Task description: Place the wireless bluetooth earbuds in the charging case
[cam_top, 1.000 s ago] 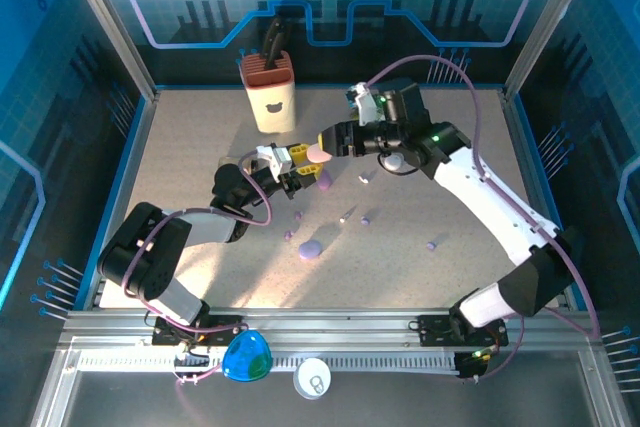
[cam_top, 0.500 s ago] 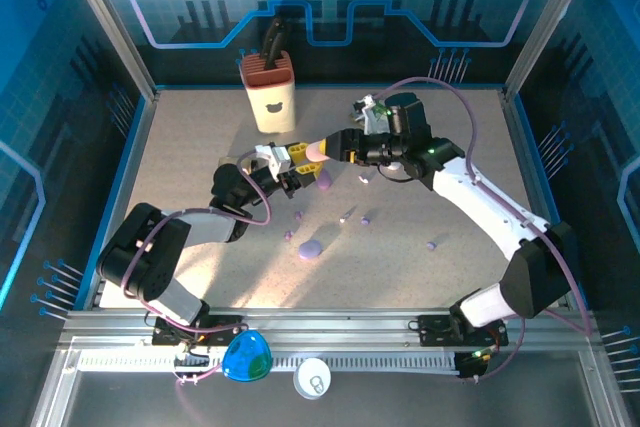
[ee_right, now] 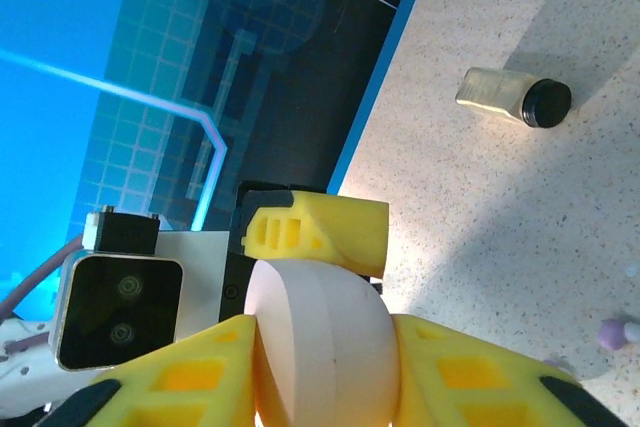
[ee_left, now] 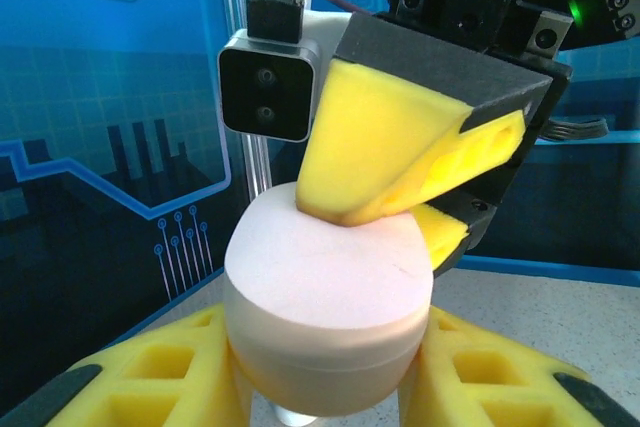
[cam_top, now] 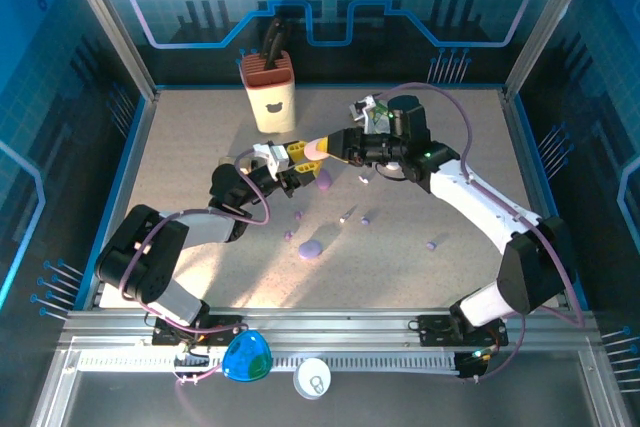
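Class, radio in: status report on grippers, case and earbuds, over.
Both shut on case: left gripper, right gripper, above table. It looks closed. Loose earbuds on table.

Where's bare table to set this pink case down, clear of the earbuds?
Bare: near strip in front of the nearer purple pebble, and back-left beside the beige holder. Crowded: the middle by the pink case, where earbuds lie scattered.
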